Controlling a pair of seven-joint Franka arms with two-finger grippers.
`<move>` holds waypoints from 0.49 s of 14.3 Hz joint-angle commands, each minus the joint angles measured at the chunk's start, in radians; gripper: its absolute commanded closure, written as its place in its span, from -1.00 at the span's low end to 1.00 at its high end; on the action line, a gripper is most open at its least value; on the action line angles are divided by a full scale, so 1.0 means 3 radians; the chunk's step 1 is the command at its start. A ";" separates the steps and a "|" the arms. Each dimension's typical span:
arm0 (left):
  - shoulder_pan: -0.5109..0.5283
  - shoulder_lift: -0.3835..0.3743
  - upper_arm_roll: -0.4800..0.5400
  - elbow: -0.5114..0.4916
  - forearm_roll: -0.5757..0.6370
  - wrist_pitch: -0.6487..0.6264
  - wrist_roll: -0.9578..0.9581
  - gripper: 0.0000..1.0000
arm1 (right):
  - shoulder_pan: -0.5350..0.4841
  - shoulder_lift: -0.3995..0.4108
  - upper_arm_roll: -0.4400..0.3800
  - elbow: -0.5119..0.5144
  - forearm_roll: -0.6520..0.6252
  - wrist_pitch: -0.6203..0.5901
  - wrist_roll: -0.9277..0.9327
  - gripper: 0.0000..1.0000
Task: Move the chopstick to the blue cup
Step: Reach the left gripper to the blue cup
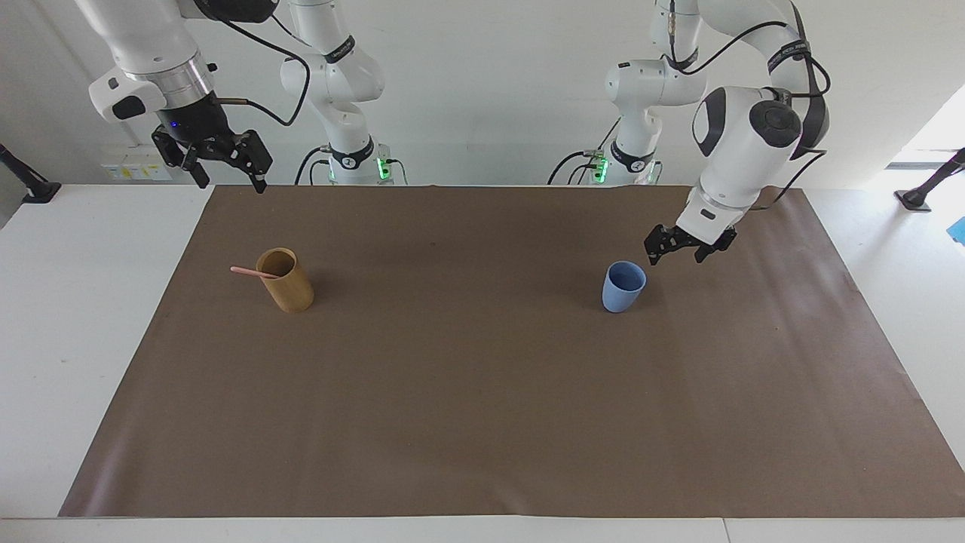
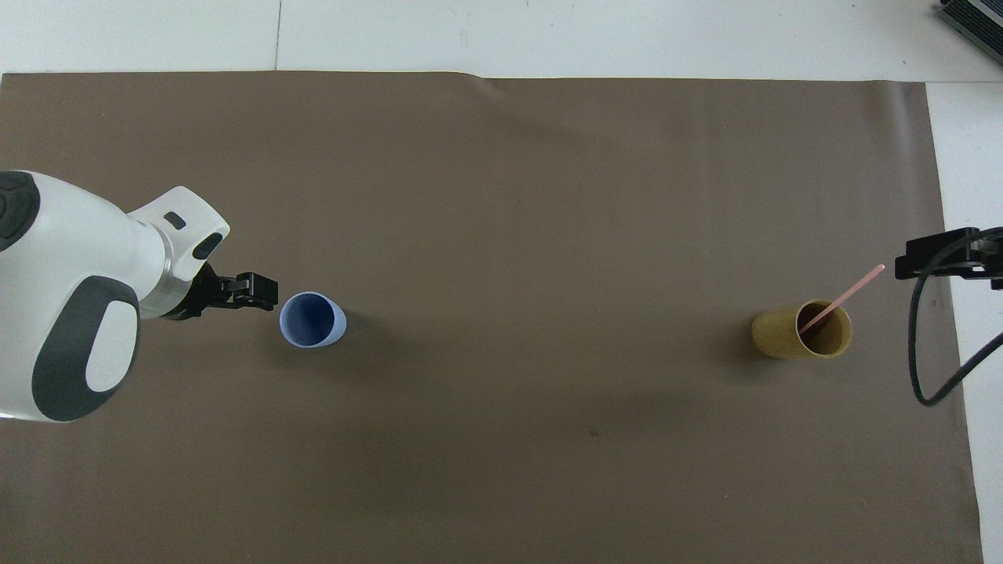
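The blue cup [image 1: 623, 286] [image 2: 312, 319] stands upright on the brown mat, toward the left arm's end. My left gripper [image 1: 678, 255] [image 2: 265, 289] hangs open higher than the cup's rim, off to the side toward the left arm's end, apart from it and holding nothing. One thin pale-pink chopstick [image 1: 247, 271] [image 2: 845, 294] leans out of a tan cylindrical cup [image 1: 286, 282] [image 2: 799, 332] toward the right arm's end. My right gripper [image 1: 228, 175] [image 2: 913, 265] waits open and raised over the mat's side edge at the right arm's end, above and apart from the chopstick's tip.
The brown mat [image 1: 482, 392] covers most of the white table [image 1: 68, 302]. A black cable [image 2: 928, 368] loops down from the right arm over the mat's edge. Both arm bases stand along the table's edge at the robots' end.
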 commanded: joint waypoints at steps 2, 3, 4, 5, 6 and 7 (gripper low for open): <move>-0.0111 -0.0082 0.0048 -0.0565 -0.0038 0.0647 -0.0124 -1.00 | -0.0019 -0.0036 0.0009 -0.0040 0.0052 0.0035 0.0041 -1.00; -0.0117 -0.0036 0.0043 -0.0591 -0.0043 0.0714 -0.0164 -1.00 | -0.0019 -0.0036 0.0009 -0.0040 0.0052 0.0035 0.0041 -1.00; -0.0157 0.0020 0.0043 -0.0582 -0.0059 0.0730 -0.0170 -1.00 | -0.0019 -0.0036 0.0009 -0.0040 0.0052 0.0035 0.0041 -1.00; -0.0168 0.0066 0.0043 -0.0581 -0.0114 0.0776 -0.0170 -1.00 | -0.0019 -0.0031 0.0009 -0.0035 0.0052 0.0035 0.0041 -1.00; -0.0173 0.0112 0.0043 -0.0586 -0.0150 0.0872 -0.0170 -0.66 | -0.0019 -0.0036 0.0009 -0.0035 0.0052 0.0030 0.0041 -1.00; -0.0218 0.0128 0.0048 -0.0587 -0.0156 0.0904 -0.0170 0.19 | -0.0019 -0.0036 0.0009 -0.0040 0.0052 0.0030 0.0051 -1.00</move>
